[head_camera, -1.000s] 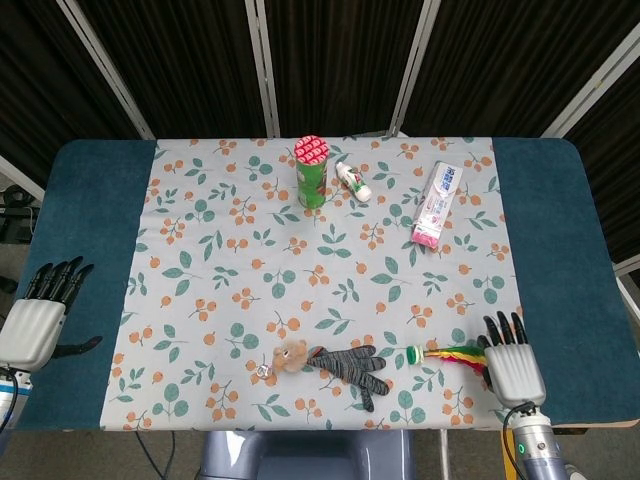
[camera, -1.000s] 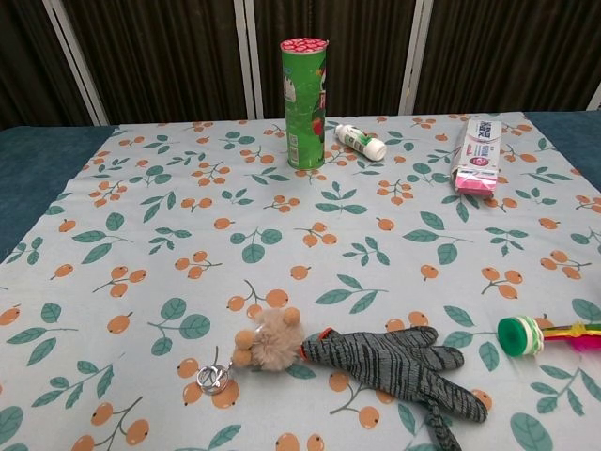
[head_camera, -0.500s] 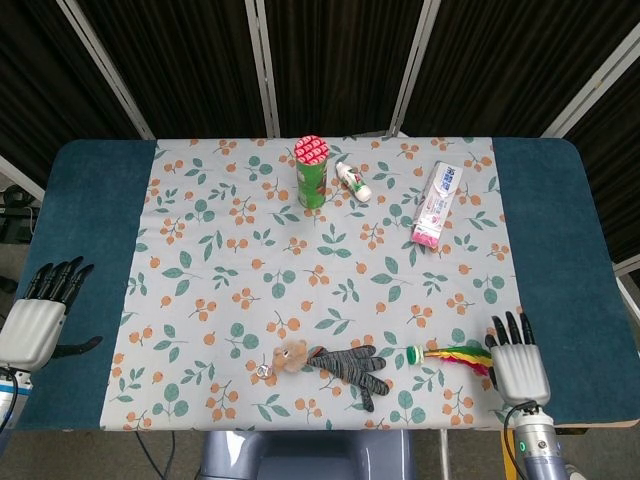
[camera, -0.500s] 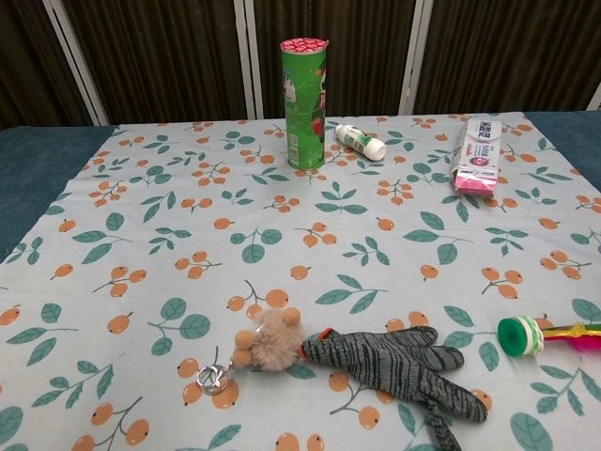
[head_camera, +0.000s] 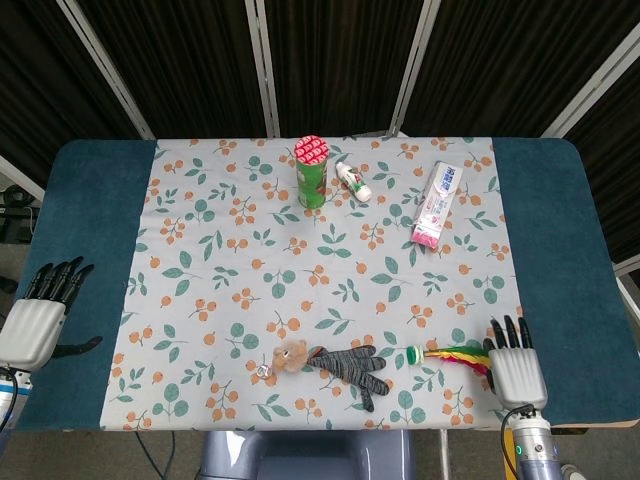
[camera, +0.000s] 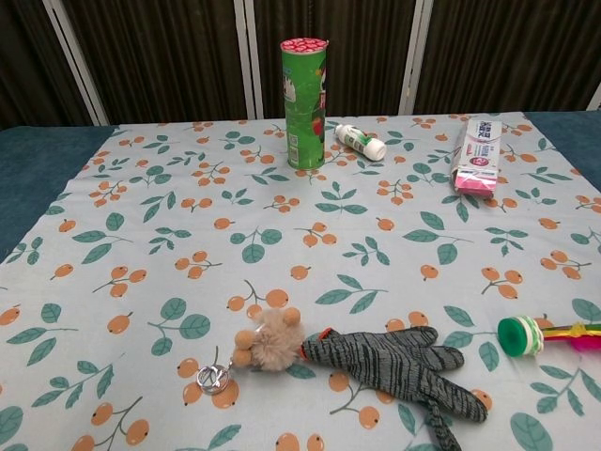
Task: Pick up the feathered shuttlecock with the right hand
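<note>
The feathered shuttlecock (head_camera: 447,353) lies on the patterned cloth near the front right, its green and white base (camera: 517,335) pointing left and its red, yellow and green feathers trailing right. My right hand (head_camera: 515,362) hovers just right of the feathers, back up, fingers extended and apart, holding nothing. Far off at the table's left edge, my left hand (head_camera: 38,316) is open too. Neither hand shows in the chest view.
A striped grey glove (head_camera: 350,368) and a fluffy bear keychain (head_camera: 289,356) lie left of the shuttlecock. Further back stand a green snack can (head_camera: 312,171), a small white bottle (head_camera: 353,181) and a toothpaste box (head_camera: 438,203). The blue table (head_camera: 560,230) borders the cloth.
My right hand has drifted slightly back toward the near edge, away from the feathers. The shuttlecock and left hand have not moved.
</note>
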